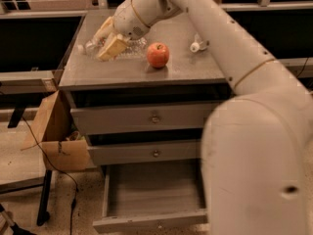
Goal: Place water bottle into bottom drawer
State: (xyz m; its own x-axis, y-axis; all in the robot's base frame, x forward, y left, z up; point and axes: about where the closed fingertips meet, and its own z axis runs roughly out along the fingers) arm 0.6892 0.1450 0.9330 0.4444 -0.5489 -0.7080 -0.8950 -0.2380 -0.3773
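Right now our gripper point(110, 39) is above the cabinet top point(98, 71), at its far left corner, over the cap end of the bottle point(133, 47). The bottle is sideways there, cap pointing left, clear of the apple point(158, 54) just to its right. We cannot tell whether the gripper is clamped on the bottle or only astride it; its tan pads hide the contact. We judge the approach from above and across the body makes sense, since a lying bottle is narrowest that way and cannot roll out sideways.

The bottom drawer point(146, 223) is pulled well out below, directly under the cabinet front, so it is ready to take the bottle. It is a shallow grey metal tray with low walls and a flat floor. The two upper drawers point(155, 117) are shut, each with a small round knob.

The bottle is thin, clear, crinkled plastic. We expect it to give and crackle under a squeeze, and it is light enough to slip. The apple is round, red and smooth. A second bottle point(198, 44) with a white cap lies further right, partly behind our arm point(230, 53). The top is matt grey. A cardboard box point(51, 126) hangs open to the left of the cabinet.
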